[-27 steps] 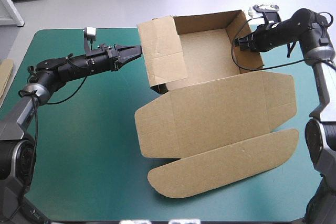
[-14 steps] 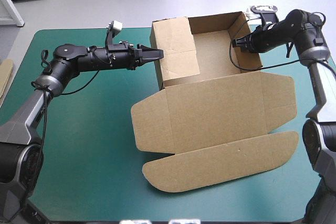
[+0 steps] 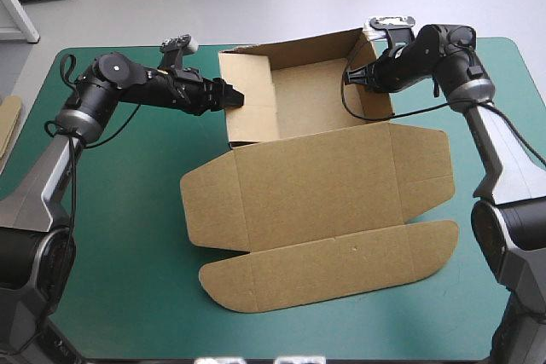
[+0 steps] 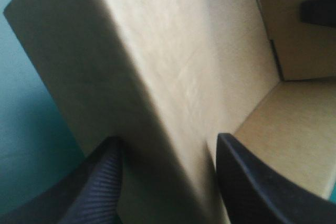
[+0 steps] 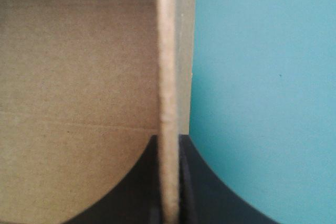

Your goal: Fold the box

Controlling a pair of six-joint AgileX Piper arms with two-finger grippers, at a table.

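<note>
Change since earlier: brown cardboard box (image 3: 316, 172) has shifted toward the tabletop's left edge. Its tall left flap, upright before, is now turned down into a low left wall (image 3: 252, 112). Both arms have travelled with the box.
Box position: on the teal-green covered tabletop (image 3: 128, 219), with the tray part toward the far edge and the lid toward the near edge.
Tray: open, with walls raised on the left, far and right sides; tray floor (image 3: 311, 95) is bare.
Lid: flat brown panel (image 3: 341, 202) lying on the tabletop, joined to the tray's near side. A long rounded flap (image 3: 333, 266) lies flat along its near edge, with a smaller rounded flap at each end.
Left claw (image 3: 232, 98): at the middle of the left wall, reaching in from the tabletop's left. In the left wrist view the left claw (image 4: 168, 138) has its black fingers (image 4: 247, 182) standing apart, astride the thick turned-down wall (image 4: 157, 51), one outside and one over the tray side. Spread, not clamped.
Right claw (image 3: 354, 76): at the top of the right wall (image 3: 380, 104), near its middle. In the right wrist view the right claw (image 5: 168, 139) has its fingers all but together, with the wall's pale cut edge (image 5: 167, 51) pinched between them. It is gripping the box.
Tabletop beside right wall: teal-green cover on the outer side, brown board (image 5: 79, 77) on the inner side.
Other board: strip of brown board (image 3: 8, 125) at the tabletop's left edge, apart from the box.
</note>
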